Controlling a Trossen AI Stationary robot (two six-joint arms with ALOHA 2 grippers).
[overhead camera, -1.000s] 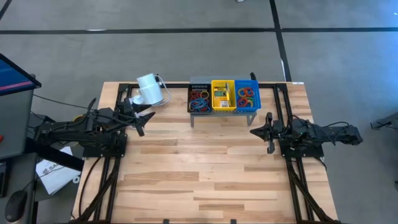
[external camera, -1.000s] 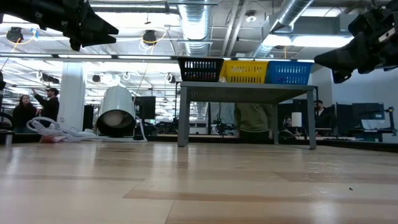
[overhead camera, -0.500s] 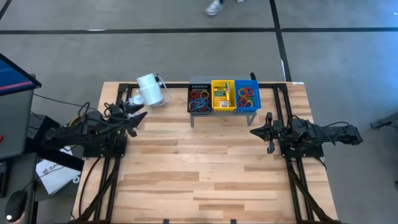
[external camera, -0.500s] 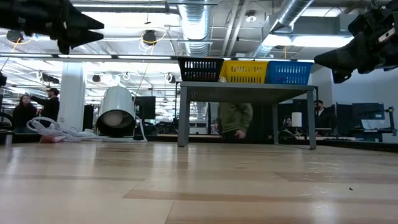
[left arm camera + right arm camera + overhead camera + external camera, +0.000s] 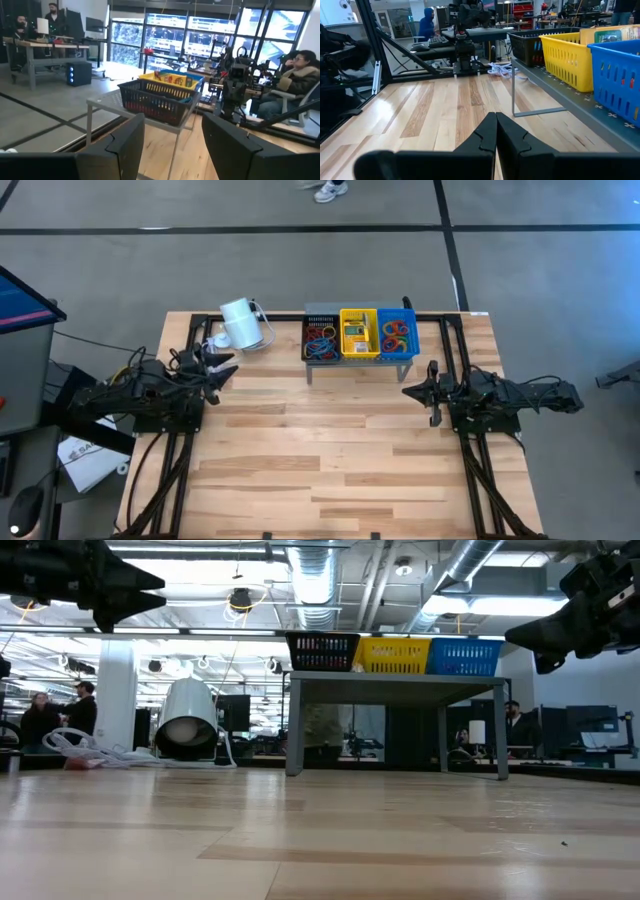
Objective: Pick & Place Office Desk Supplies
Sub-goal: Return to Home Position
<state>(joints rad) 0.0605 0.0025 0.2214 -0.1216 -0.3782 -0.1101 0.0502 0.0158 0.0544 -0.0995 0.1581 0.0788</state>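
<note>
So the left claw (image 5: pixel 222 369) has barely moved over the last second. It now hangs at the left of the high view, just below the white cylinder (image 5: pixel 240 323), jaws about half open with nothing in them. The right claw (image 5: pixel 412 391) hasn't budged: parked at the right, pinched fully closed, empty too. Looks like the job's basically wrapped and it's just arms holding still. Rubber bands (image 5: pixel 319 340) sit in the black bin (image 5: pixel 322 652) and the blue bin (image 5: pixel 465 657), with crayon boxes (image 5: pixel 356 332) in the yellow bin (image 5: pixel 393 656) between them. All three bins stand side by side on the grey shelf (image 5: pixel 395 686) at upper middle. The table's light wood planks. The room behind is an open workshop with ducts overhead and people (image 5: pixel 40 715) at the far left of the low view.
</note>
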